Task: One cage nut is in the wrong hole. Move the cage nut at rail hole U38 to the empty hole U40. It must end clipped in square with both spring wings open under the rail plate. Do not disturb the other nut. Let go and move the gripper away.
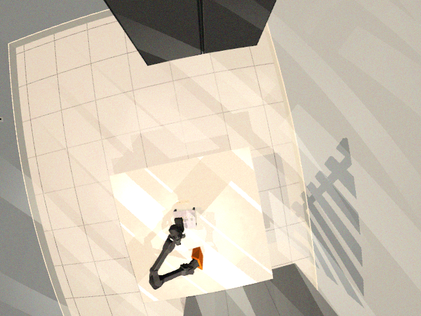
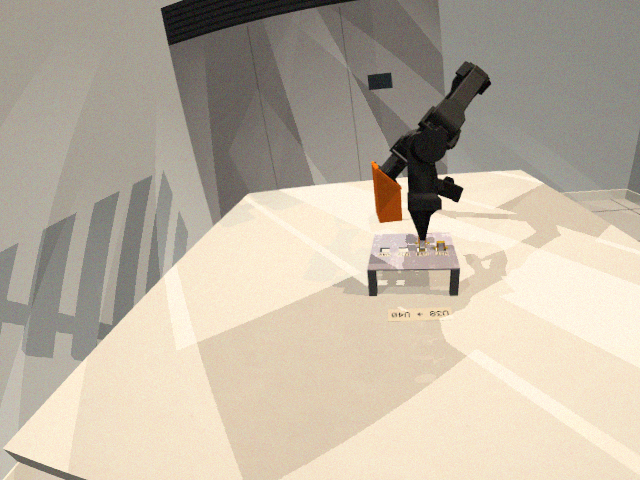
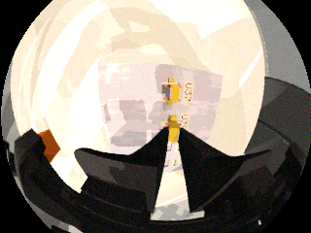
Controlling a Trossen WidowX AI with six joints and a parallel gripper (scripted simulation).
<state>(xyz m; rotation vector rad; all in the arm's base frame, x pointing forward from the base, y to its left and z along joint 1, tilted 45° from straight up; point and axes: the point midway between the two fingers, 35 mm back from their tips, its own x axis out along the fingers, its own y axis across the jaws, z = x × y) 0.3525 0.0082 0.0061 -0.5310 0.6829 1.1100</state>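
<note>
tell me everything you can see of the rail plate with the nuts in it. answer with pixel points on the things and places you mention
The rail plate (image 2: 387, 262) (image 3: 128, 84) is a flat, pale lilac-grey, roughly rectangular panel, perhaps painted metal, raised level above the table on dark legs. A row of small square holes runs across it, with printed labels alongside, one reading U37. The cage nut at U37 (image 3: 174, 92) sits in one end hole; the next holds a second yellow nut (image 3: 173, 131), gripped by the gripper (image 2: 422, 239) (image 3: 173, 130). The other two holes look empty.
</note>
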